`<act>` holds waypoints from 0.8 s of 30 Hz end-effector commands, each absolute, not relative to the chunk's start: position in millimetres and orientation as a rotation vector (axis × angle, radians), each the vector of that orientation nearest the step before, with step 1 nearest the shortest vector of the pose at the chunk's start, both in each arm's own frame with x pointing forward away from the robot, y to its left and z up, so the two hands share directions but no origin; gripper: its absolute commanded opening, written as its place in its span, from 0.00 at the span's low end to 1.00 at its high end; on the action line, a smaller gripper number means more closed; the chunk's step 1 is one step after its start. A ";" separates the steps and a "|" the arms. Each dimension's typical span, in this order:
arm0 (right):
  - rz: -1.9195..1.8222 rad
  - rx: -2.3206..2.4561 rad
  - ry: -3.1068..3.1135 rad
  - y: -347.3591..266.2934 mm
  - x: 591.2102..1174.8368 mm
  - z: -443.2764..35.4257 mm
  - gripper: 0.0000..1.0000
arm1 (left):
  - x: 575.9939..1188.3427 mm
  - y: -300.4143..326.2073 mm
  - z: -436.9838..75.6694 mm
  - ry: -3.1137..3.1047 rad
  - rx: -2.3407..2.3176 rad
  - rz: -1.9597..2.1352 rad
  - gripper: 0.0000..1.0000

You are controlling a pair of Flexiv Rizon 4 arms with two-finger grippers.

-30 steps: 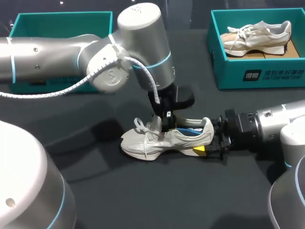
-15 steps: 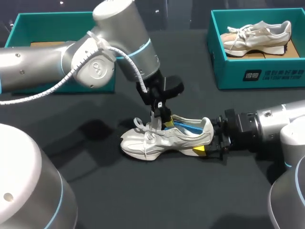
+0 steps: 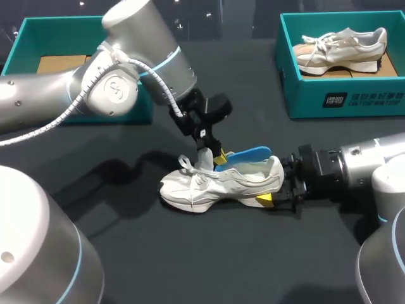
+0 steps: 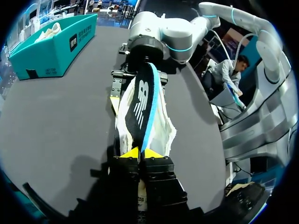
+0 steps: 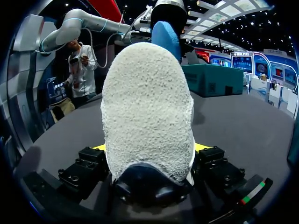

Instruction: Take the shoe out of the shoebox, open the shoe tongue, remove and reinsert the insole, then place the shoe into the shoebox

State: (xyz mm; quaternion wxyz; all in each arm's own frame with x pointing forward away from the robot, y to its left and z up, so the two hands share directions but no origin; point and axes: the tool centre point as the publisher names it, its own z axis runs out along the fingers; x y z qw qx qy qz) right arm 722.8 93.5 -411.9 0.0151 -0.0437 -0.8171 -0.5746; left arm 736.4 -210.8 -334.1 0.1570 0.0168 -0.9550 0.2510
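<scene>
A white shoe (image 3: pixel 218 183) lies on its sole in the middle of the dark table, toe to the left. My right gripper (image 3: pixel 283 190) is shut on its heel, one yellow-tipped finger (image 3: pixel 264 199) on each side; in the right wrist view the heel (image 5: pixel 147 112) fills the gap of that gripper (image 5: pixel 149 149). My left gripper (image 3: pixel 212 155) hovers over the shoe's opening, shut on the middle of the blue insole (image 3: pixel 250 154). The insole slants up out of the shoe. In the left wrist view the gripper (image 4: pixel 140 153) pinches the insole (image 4: pixel 142 105) above the shoe (image 4: pixel 164 135).
An open teal shoebox (image 3: pixel 50 22) stands at the back left, partly behind my left arm. A second teal shoebox (image 3: pixel 342 98) at the back right holds another white shoe (image 3: pixel 342 47). Bare table lies in front of the shoe.
My left gripper has risen and drawn back to the left, pulling the blue insole up out of the shoe. The right gripper and the shoe have stayed put.
</scene>
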 end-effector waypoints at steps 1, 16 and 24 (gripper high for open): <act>-1.784 -0.136 -2.546 93.6 720.9 -411.9 0.00 | 732.1 -209.8 -329.6 -2.757 0.028 0.734 0.00; -1.784 -0.136 -2.546 93.6 720.9 -411.9 0.00 | 728.8 -252.4 -320.7 -2.934 -0.041 0.680 0.00; -1.784 -0.136 -2.546 93.6 720.9 -411.9 0.00 | 729.1 -251.4 -327.9 -2.967 -0.025 0.639 0.07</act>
